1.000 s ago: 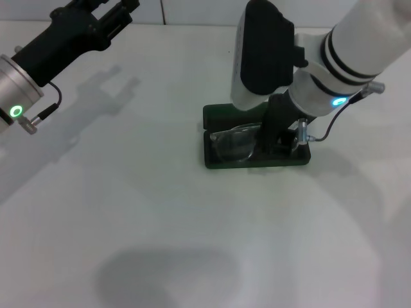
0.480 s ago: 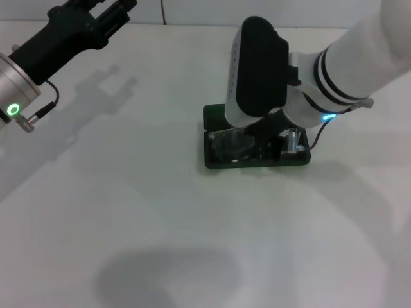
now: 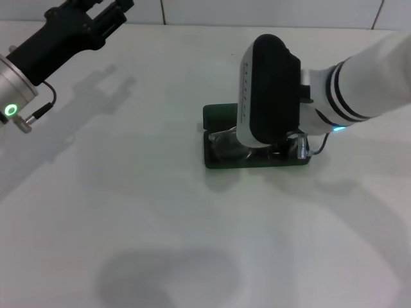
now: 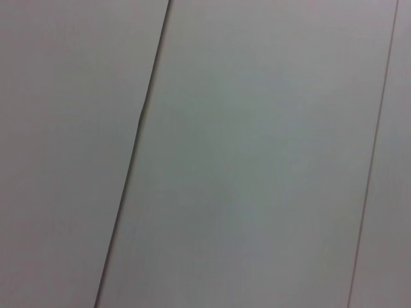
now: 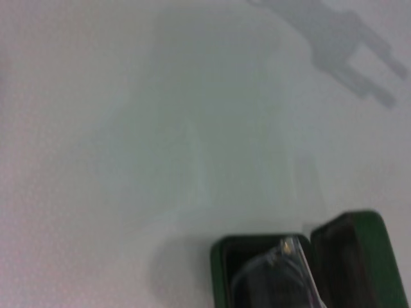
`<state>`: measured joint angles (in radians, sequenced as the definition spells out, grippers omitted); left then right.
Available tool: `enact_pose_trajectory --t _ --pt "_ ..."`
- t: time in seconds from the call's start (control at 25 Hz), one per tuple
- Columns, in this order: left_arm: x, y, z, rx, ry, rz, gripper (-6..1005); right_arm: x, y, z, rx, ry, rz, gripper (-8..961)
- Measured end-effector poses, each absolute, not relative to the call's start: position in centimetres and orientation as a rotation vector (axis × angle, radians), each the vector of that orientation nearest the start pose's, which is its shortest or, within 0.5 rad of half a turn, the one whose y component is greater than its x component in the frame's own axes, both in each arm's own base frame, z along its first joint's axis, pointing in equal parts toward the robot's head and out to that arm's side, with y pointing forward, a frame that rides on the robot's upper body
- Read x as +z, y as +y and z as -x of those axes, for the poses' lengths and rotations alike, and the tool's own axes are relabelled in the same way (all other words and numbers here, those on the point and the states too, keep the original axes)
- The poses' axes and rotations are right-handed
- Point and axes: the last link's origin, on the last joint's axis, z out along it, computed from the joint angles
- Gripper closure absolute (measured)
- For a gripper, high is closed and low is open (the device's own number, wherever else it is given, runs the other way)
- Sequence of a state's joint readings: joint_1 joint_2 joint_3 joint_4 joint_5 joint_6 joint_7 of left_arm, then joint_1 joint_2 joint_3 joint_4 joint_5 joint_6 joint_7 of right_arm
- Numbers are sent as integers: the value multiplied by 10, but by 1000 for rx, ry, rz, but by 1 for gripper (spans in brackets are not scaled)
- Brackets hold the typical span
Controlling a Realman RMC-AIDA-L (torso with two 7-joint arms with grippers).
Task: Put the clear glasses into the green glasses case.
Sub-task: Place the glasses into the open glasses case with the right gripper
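Note:
The green glasses case [image 3: 217, 157] lies open right of the table's middle, its lid [image 3: 218, 114] tipped back on the far side. The clear glasses [image 3: 225, 142] rest in its tray, with one end showing at the case's left end. My right gripper [image 3: 276, 151] is down in the right part of the case, mostly hidden under the arm's white and black wrist housing. The right wrist view shows the tray [image 5: 221, 273], a clear end of the glasses [image 5: 276, 266] and the lid [image 5: 359, 253]. My left gripper [image 3: 96, 16] hangs raised at the far left, away from the case.
The white table [image 3: 128, 212] stretches bare-looking around the case, with arm shadows on it. A tiled wall [image 4: 257, 160] fills the left wrist view. A cable [image 3: 321, 142] loops off the right wrist beside the case.
My right arm has sunk and tilted lower over the case, its housing now covering more of the tray and glasses. The left arm has hardly moved.

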<state>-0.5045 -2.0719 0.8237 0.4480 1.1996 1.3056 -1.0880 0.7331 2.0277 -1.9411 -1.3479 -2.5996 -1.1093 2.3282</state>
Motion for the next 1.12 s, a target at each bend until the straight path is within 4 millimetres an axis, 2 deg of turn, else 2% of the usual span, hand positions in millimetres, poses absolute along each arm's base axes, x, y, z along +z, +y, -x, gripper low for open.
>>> enact_pose_trajectory --t 0.24,0.64,1.12 --pt "27 370 258 -1141 -597 2053 380 -81 362 -105 -585 -295 2649 634" --pt "25 369 258 -1146 -603 2053 380 -91 360 -108 -614 -384 2623 647" --pt "24 368 258 -1148 -604 2053 380 -93 360 -111 -618 -384 2621 678"
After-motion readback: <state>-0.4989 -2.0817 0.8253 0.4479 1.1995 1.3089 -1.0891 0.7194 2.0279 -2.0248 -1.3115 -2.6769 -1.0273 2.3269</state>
